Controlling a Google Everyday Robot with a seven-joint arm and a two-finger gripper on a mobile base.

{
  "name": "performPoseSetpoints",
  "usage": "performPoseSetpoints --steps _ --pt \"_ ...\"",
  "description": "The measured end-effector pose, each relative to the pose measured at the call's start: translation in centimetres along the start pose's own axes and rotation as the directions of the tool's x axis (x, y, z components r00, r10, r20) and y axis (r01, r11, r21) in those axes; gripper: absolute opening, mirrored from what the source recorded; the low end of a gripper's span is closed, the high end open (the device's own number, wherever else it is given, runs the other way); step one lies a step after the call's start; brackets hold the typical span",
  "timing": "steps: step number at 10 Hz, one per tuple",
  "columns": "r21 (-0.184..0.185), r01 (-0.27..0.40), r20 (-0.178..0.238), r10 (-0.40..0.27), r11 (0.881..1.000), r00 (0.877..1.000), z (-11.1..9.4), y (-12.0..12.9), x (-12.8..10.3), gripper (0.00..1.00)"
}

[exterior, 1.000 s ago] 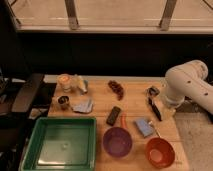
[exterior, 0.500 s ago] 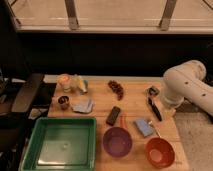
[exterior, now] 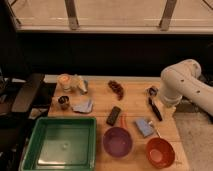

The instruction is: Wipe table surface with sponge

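The sponge (exterior: 143, 126), a small light-blue block, lies flat on the wooden table surface (exterior: 135, 100) between the purple bowl (exterior: 117, 141) and the orange bowl (exterior: 160, 151). My white arm reaches in from the right. Its white gripper (exterior: 157, 114) points down toward the table above and to the right of the sponge, apart from it. The gripper stands open and nothing shows between its fingers.
A green tray (exterior: 62, 121) fills the front left. A black bar (exterior: 114, 115), a grey-blue cloth (exterior: 83, 106), a brown snack (exterior: 116, 88), a cup (exterior: 64, 80) and a small can (exterior: 64, 101) are spread over the table's middle and left. A dark wall runs behind.
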Motion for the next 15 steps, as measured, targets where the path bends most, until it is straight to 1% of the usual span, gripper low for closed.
performPoseSetpoints --steps 1,2,3,4,5,6,7,8,9,10,11,12,13,14,15 --pt "-0.022 -0.105 0.028 0.105 0.994 0.994 0.9 -0.4 0.0 0.65" --pt "-0.062 -0.249 0.06 0.253 0.967 0.966 2.1 -0.6 0.3 0.65" --pt "-0.099 -0.367 0.078 0.375 0.925 0.924 3.4 -0.8 0.4 0.65" --pt "-0.123 -0.44 0.084 0.451 0.889 0.888 4.2 -1.0 0.3 0.65" --pt "-0.148 -0.536 0.079 0.551 0.831 0.831 5.1 -1.3 0.2 0.65" --pt "-0.158 -0.625 0.061 0.64 0.764 0.766 5.7 -1.1 0.3 0.65" --pt "-0.153 -0.7 0.046 0.713 0.698 0.7 5.9 -0.8 0.2 0.65" --pt "-0.149 -0.752 0.034 0.763 0.642 0.645 6.1 -0.7 0.0 0.65" --pt "-0.145 -0.784 0.027 0.794 0.604 0.607 6.2 -0.7 -0.3 0.65" --pt "-0.142 -0.808 0.021 0.818 0.572 0.575 6.3 -0.7 -0.3 0.65" --pt "-0.139 -0.818 0.019 0.827 0.558 0.561 6.3 -0.6 -0.2 0.65" --pt "-0.138 -0.809 0.026 0.819 0.571 0.574 6.1 -0.7 -0.1 0.65" --pt "-0.147 -0.796 0.039 0.807 0.588 0.589 5.8 -1.0 -0.2 0.65" --pt "-0.167 -0.798 0.038 0.812 0.579 0.582 5.8 -0.8 -0.2 0.65" --pt "-0.187 -0.803 0.031 0.821 0.565 0.57 6.3 -0.5 -0.2 0.65"
